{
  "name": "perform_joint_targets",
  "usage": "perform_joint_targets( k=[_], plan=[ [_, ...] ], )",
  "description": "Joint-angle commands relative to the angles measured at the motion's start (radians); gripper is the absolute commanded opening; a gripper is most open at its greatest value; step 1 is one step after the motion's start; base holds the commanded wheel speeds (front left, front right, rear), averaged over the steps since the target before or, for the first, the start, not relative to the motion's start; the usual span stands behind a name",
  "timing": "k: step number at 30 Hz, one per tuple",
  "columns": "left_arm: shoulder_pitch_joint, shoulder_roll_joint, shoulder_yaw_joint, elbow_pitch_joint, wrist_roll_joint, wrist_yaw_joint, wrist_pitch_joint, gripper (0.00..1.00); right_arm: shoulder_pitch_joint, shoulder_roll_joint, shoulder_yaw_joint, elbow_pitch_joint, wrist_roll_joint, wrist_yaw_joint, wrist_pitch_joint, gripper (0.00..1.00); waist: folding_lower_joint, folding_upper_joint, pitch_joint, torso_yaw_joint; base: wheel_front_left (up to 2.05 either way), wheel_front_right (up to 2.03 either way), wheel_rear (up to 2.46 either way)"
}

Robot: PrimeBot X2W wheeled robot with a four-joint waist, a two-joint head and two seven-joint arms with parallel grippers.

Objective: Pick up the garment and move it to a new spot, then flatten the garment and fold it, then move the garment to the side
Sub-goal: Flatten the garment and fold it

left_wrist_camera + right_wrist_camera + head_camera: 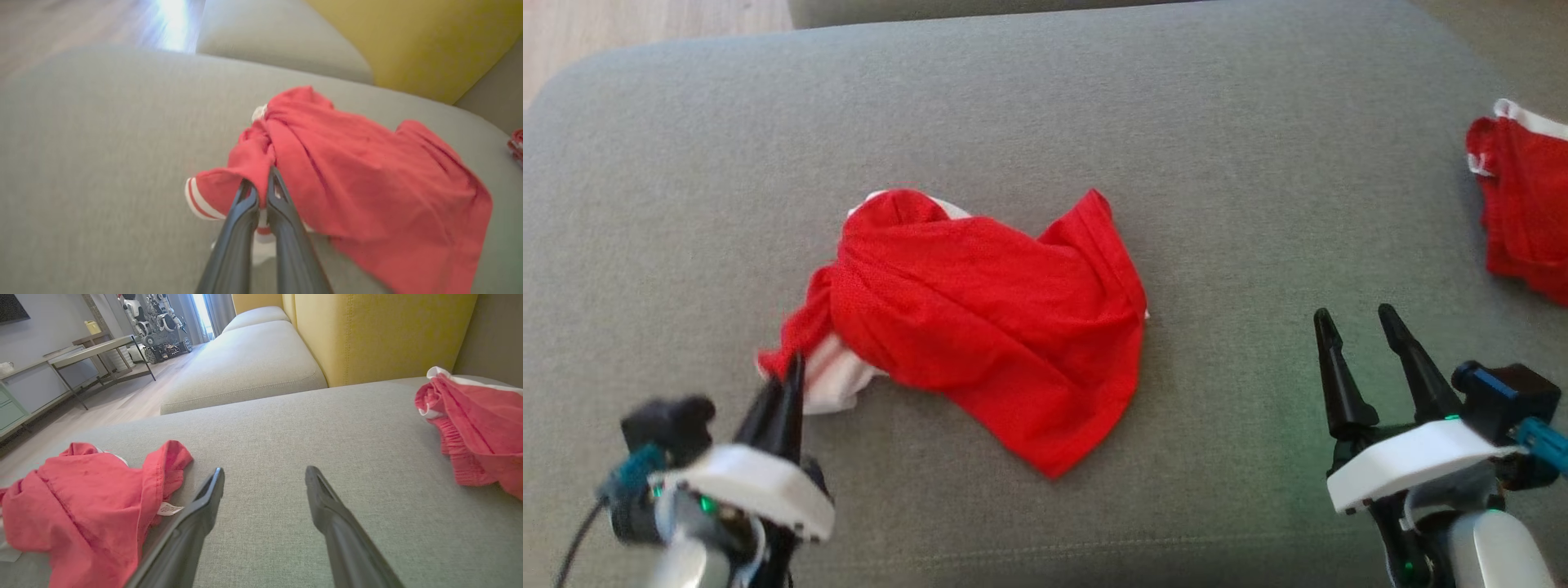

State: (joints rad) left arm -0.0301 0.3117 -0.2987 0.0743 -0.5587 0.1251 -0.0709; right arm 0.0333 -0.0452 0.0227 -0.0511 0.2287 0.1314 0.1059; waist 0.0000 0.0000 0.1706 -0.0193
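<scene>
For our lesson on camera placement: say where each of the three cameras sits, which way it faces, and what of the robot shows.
Head view: on the head, facing down at the grey cushion; left gripper shut on the red garment, right gripper open.
Left wrist view: along its shut fingers at the garment.
Right wrist view: along its open fingers toward the yellow backrest.
Shared: all three show the garment.

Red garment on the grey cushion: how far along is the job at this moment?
Done: the left gripper is shut on the near-left edge of the garment, by the white striped cuff. In hand: the pick-up; the garment lies crumpled on the cushion. Left: moving, flattening, folding, setting aside. The right gripper is open, clear of the cloth.
</scene>
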Motion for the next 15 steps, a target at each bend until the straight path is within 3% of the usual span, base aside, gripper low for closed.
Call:
perform_joint_targets(
  k=[1,3,4,5,9,15],
  plan=[
    [-0.029,0.007,0.048,-0.019,-0.015,0.003,-0.004,0.0,-0.022,-0.005,0.022,-0.038,0.004,-0.001,0.001,1.0,0.0,0.0,0.006,0.009,0.0,0.0,0.0],
    [-0.007,-0.013,0.039,0.009,-0.036,-0.004,-0.005,0.0,-0.025,-0.005,0.021,-0.04,0.003,-0.001,0.004,1.0,0.0,0.0,0.008,0.018,0.0,0.0,0.0],
    [-0.002,-0.023,0.035,0.022,-0.043,-0.007,-0.006,0.2,-0.026,-0.005,0.021,-0.04,0.004,-0.001,0.006,1.0,0.0,0.0,0.008,0.023,0.0,0.0,0.0],
    [-0.001,-0.033,0.033,0.034,-0.05,-0.008,-0.01,1.0,-0.028,-0.005,0.022,-0.039,0.004,-0.001,0.009,1.0,0.0,0.0,0.007,0.027,0.0,0.0,0.0],
    [-0.009,-0.054,0.023,0.058,-0.034,-0.008,-0.061,1.0,-0.031,-0.005,0.023,-0.038,-0.001,-0.001,0.014,1.0,0.0,0.0,-0.013,0.039,0.0,0.0,0.0],
    [-0.034,-0.051,0.023,0.025,0.058,0.028,-0.159,1.0,-0.016,-0.005,0.031,-0.038,-0.007,-0.001,0.021,1.0,0.0,0.0,-0.067,0.058,0.0,0.0,0.0]
  ],
)
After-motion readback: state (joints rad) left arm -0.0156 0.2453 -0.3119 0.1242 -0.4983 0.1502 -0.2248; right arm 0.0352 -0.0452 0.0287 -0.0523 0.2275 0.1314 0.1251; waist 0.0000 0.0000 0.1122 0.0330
